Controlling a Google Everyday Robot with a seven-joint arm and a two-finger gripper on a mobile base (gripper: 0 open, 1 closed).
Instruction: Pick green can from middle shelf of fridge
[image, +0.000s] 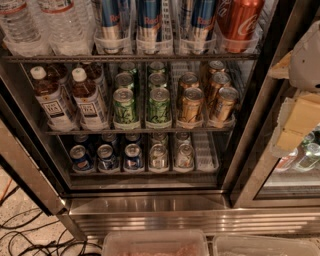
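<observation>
Gripper (301, 116) at the far right edge of the view, pale grey and tan, in front of the glass door (280, 187) and outside the fridge (150, 205) opening. It is set open, though cannot tell how wide apart, and has hold of nothing. No contact with any can.

Well to the left of it and at about the same height, green can (159, 106) upright at the front of the middle shelf (135, 131), in a clear lane tray. Just beside that, on its left, a second green can (124, 106) heading its own lane, with more green ones lined up behind both. Between the green lanes and the gripper, two lanes of gold-brown cans (191, 105). Further left on the same rack, tea bottles (89, 100) with white caps.

Above, water bottles (20, 25), tall blue cans (150, 20) and a red cola can (241, 20). Below, small blue cans (82, 157) and silver cans (158, 156). On the floor at lower left, dark cables (22, 235).
</observation>
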